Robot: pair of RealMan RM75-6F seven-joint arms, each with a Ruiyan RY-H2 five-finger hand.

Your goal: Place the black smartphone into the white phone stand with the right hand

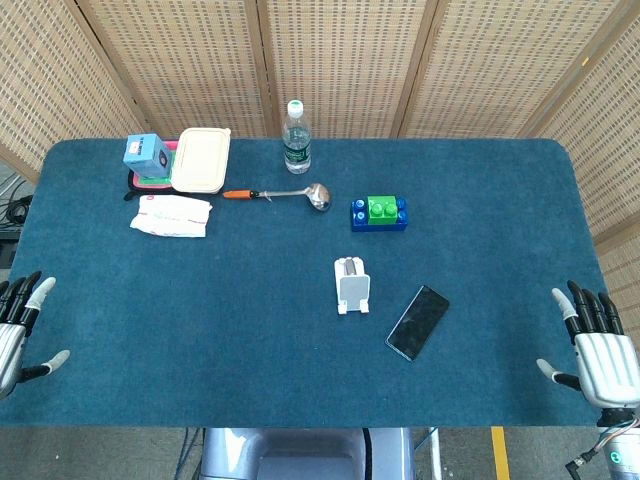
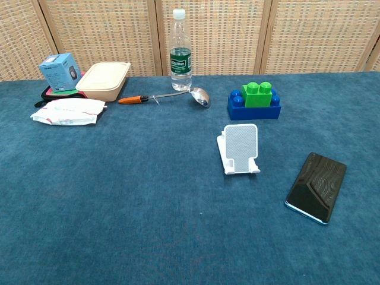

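Note:
The black smartphone (image 1: 418, 322) (image 2: 317, 187) lies flat on the blue table, screen up, just right of the white phone stand (image 1: 352, 285) (image 2: 238, 148). The stand sits upright near the table's middle and holds nothing. My right hand (image 1: 598, 348) hovers over the table's front right corner, fingers spread, holding nothing, well to the right of the phone. My left hand (image 1: 18, 325) hovers at the front left edge, fingers apart and empty. Neither hand shows in the chest view.
Behind the stand are a blue and green toy brick (image 1: 379, 213) (image 2: 254, 101), a ladle with an orange handle (image 1: 280, 194) (image 2: 165, 96) and a water bottle (image 1: 296, 137) (image 2: 180, 50). At the back left stand a cream lunch box (image 1: 201, 159), a blue box (image 1: 147, 155) and a white packet (image 1: 171, 215).

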